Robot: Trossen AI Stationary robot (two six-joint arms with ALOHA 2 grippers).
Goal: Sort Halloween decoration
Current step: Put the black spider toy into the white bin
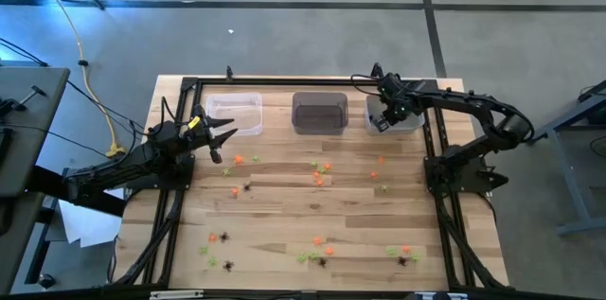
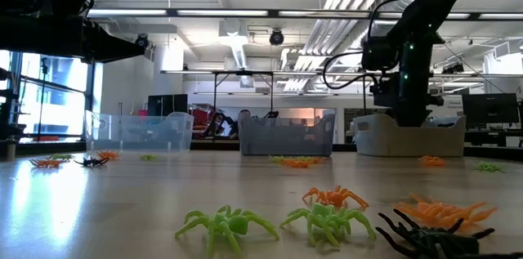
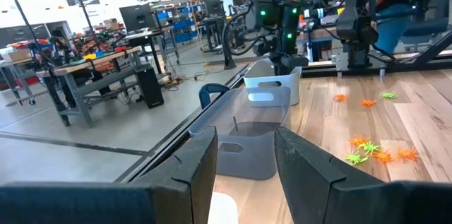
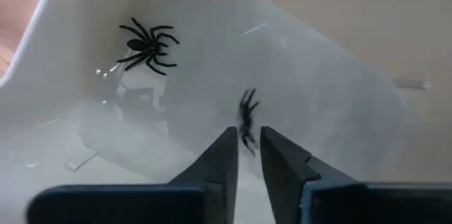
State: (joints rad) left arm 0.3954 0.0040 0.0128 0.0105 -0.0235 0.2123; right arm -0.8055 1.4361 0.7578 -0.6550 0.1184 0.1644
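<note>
Right gripper (image 4: pixel 245 155) hung inside the white bin (image 1: pixel 409 122) at the counter's far right corner, opening, a black spider (image 4: pixel 246 118) just let go — a drop-off under way, one spider (image 4: pixel 147 44) already there. Left gripper (image 1: pixel 220 135) waited unclenched beside the clear bin (image 1: pixel 234 114); other trinkets (image 1: pixel 320 176) lay mid-counter.

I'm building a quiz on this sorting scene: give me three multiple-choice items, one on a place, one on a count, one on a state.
1. The right end effector is over:
A the right bin
B the middle bin
C bare table

2. Bins along the far edge:
A two
B three
C four

3. The left end effector is:
A shut on a spider
B shut, empty
C open, empty

Answers:
1 A, the right wrist view looks into that bin, at a black spider.
2 B, with the left bin.
3 C, its fingers are apart, with nothing between.
</note>
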